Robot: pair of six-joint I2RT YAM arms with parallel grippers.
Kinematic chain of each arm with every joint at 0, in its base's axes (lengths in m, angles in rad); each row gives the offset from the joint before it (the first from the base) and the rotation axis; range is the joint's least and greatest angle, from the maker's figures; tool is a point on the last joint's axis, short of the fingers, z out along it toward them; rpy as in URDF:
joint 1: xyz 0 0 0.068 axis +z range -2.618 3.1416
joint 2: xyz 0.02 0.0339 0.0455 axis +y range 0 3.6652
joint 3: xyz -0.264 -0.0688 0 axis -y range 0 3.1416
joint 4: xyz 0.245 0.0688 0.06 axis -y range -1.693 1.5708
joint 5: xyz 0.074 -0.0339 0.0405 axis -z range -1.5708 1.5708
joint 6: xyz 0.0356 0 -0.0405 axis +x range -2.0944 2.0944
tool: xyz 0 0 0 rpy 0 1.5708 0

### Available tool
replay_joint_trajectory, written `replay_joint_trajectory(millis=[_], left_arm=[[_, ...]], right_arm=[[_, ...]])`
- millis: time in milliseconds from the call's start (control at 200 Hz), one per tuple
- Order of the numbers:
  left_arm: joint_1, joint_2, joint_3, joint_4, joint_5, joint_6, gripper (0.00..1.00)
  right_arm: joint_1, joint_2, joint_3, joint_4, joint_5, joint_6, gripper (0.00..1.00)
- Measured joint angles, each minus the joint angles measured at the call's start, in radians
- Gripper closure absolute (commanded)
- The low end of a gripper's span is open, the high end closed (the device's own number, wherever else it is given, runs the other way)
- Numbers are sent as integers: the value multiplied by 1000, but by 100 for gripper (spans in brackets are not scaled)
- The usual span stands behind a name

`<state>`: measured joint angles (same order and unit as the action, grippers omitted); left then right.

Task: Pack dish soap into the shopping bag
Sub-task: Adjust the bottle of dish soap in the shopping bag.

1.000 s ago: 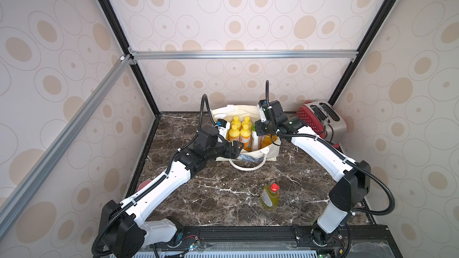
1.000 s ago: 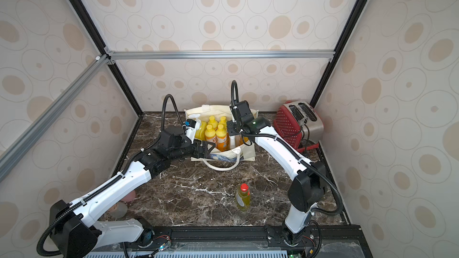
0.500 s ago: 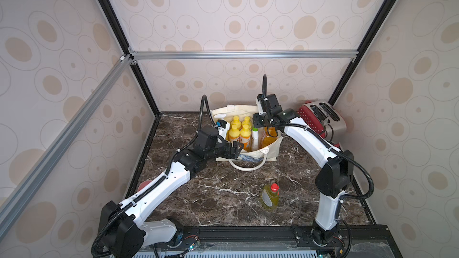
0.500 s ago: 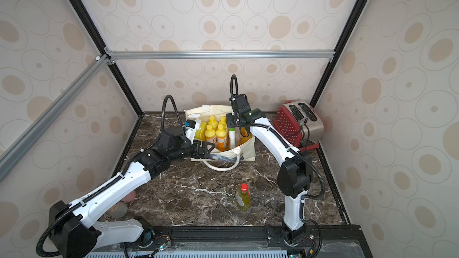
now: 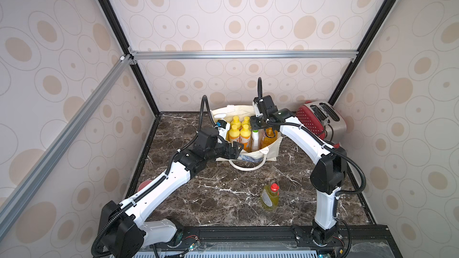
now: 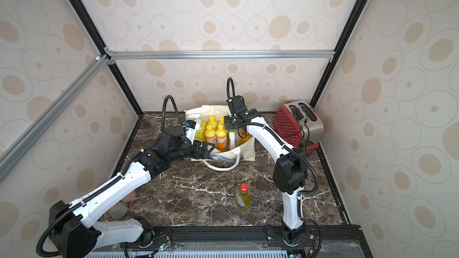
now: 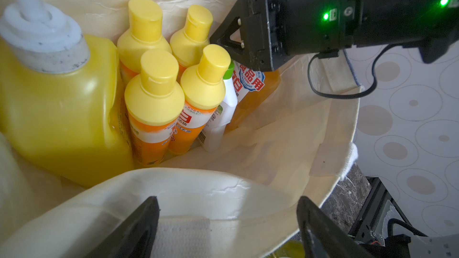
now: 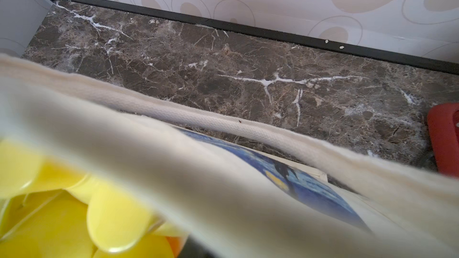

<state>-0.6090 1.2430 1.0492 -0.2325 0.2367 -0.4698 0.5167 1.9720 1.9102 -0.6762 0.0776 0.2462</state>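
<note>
The cream shopping bag [image 5: 270,150] [image 6: 246,150] stands open at the back of the table. Inside it stand several small orange yellow-capped bottles [image 7: 154,95], a big yellow white-pump bottle [image 7: 57,105], a white green-capped bottle [image 7: 227,103] and an amber bottle [image 7: 250,95]. A yellow-green red-capped bottle [image 5: 269,196] [image 6: 243,196] stands alone on the table in front. My left gripper [image 7: 227,199] [image 5: 236,148] is open, its fingers straddling the bag's near rim. My right gripper [image 5: 258,124] [image 7: 223,40] hovers over the amber and white bottles; cloth hides its jaws.
A red toaster [image 5: 320,120] sits at the back right, close to the bag and my right arm. A white rope handle [image 5: 246,167] lies on the marble in front of the bag. A reddish round thing [image 5: 144,184] shows at the table's left edge.
My right arm's elbow has swung inward to the left and its gripper has shifted slightly left over the bag. The left arm has not moved.
</note>
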Motion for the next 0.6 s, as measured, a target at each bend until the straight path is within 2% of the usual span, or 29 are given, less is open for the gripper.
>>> replay_joint_trajectory(millis=[270, 601], left_arm=[[0, 0, 0, 0, 1, 0, 14], [0, 0, 0, 0, 0, 0, 15]], right_arm=[[-2, -127, -143, -11, -10, 0, 80], [-6, -187, -201, -21, -71, 0, 80]])
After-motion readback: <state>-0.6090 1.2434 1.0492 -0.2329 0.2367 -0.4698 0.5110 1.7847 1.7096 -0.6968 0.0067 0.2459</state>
